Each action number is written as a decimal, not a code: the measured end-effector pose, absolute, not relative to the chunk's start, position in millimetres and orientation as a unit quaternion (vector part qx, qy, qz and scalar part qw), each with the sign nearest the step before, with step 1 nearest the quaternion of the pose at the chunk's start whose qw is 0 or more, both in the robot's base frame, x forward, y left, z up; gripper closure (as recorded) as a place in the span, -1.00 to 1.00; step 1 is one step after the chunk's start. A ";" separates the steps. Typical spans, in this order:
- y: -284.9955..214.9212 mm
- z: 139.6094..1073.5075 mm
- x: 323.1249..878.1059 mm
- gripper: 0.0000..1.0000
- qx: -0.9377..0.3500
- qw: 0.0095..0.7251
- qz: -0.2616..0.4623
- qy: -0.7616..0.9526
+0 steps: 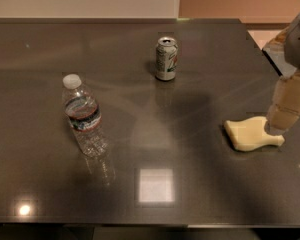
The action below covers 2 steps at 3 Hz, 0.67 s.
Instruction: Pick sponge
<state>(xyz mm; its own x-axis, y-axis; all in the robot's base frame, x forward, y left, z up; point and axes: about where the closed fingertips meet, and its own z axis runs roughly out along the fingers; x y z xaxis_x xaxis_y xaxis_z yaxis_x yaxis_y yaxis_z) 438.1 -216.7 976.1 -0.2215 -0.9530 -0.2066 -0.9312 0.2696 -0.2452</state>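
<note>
Sponge: pale, flat slab, judged soft, light and compressible, lay on the bench with its narrower end touching beneath the gripper; best pinched across that end; whether the gripper was open or closed could not be told.

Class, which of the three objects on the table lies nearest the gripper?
The sponge, flat beside the gripper at right; bottle and can are farther left.
</note>
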 end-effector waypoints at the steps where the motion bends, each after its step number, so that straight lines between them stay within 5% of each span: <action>1: -216.6 976.5 438.2 -1.00 -0.603 0.159 -0.035 0.781; 2: -221.6 966.7 435.2 -1.00 -0.623 0.149 -0.039 0.767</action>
<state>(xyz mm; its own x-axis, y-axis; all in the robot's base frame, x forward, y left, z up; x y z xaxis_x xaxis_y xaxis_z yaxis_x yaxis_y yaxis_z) 435.2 -221.6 966.7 -0.1797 -0.9670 -0.1804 -0.9438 0.2212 -0.2456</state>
